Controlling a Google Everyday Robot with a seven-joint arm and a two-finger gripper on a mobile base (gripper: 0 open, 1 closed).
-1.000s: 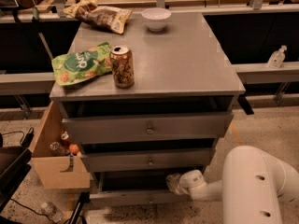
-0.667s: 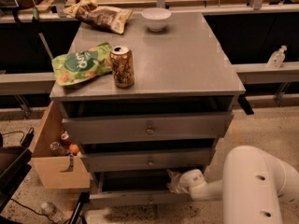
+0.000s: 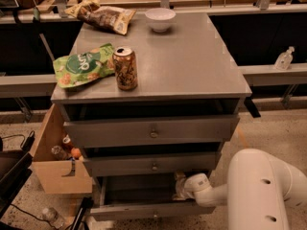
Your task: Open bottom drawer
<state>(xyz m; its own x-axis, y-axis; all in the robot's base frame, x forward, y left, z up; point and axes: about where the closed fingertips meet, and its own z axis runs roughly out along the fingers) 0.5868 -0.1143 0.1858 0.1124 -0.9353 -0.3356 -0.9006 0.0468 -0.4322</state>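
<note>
Reaching in low from the right, gripper [image 3: 180, 188] tucked over the pulled-out bottom drawer [image 3: 144, 211], wide open and empty.

Dim warm overhead light, sheen on cabinet top [image 3: 192, 56], tool [image 3: 180, 188] in deep shadow over bottom drawer [image 3: 144, 212].

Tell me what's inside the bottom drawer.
Only the gripper shows inside the bottom drawer, toward its right. The rest looks dark; its back is hidden under the middle drawer.
</note>
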